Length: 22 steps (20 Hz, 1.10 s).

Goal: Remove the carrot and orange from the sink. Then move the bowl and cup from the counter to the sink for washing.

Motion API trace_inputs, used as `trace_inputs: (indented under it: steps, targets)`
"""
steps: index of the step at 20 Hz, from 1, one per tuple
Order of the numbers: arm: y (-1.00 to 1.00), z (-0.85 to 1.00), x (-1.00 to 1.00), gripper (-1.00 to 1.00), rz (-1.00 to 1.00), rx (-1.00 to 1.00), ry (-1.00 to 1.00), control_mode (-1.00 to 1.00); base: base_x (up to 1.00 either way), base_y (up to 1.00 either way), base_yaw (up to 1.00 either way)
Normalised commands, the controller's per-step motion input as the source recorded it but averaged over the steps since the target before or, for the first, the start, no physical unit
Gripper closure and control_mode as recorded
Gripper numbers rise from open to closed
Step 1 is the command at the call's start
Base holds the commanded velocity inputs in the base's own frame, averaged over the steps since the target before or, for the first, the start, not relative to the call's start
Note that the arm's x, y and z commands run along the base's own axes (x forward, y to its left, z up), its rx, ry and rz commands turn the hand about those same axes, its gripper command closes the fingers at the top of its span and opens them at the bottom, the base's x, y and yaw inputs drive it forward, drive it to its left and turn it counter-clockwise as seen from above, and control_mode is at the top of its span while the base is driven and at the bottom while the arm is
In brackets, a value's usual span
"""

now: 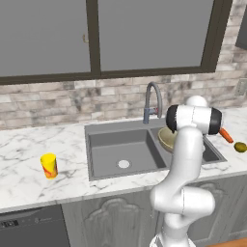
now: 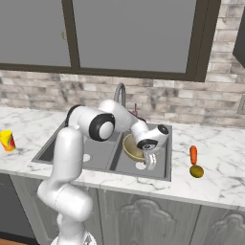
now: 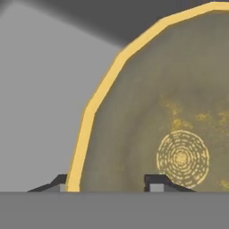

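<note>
The counter (image 1: 29,144) looks like polished veined marble, the sink (image 1: 120,144) matt grey, the bowl (image 3: 179,112) speckled glaze.

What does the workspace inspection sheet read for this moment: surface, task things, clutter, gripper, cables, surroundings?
Surface: white marble counter around a dark double-basin sink.
Task things: bowl in the sink's right basin; cup upright on the counter left of the sink; carrot and orange on the counter right of it.
Clutter: nothing seen.
Gripper: gripper down in the right basin, fingertips straddling the bowl's rim.
Cables: nothing seen.
Surroundings: faucet, brick wall, window.
</note>
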Motion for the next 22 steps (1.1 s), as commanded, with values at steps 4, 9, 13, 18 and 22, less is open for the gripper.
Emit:
trace_inputs:
  steps: [4,9,13,18,22]
  targets:
    - [-0.03,0.23,0.02,-1.0,0.01,0.0,0.0,-1.0,0.0,0.0,0.0]
    - [0.0,0.37,-0.07,-1.0,0.01,0.0,0.0,-1.0,0.0,0.0,0.0]
    - [0.0,0.44,-0.17,-1.0,0.0,0.0,0.0,-1.0,0.0,0.0,0.0]
    - [0.01,0.36,-0.26,-1.0,-0.02,0.0,0.01,-1.0,0.0,0.0,0.0]
    - [0.12,0.35,-0.26,-1.0,-0.03,0.0,0.02,-1.0,0.0,0.0,0.0]
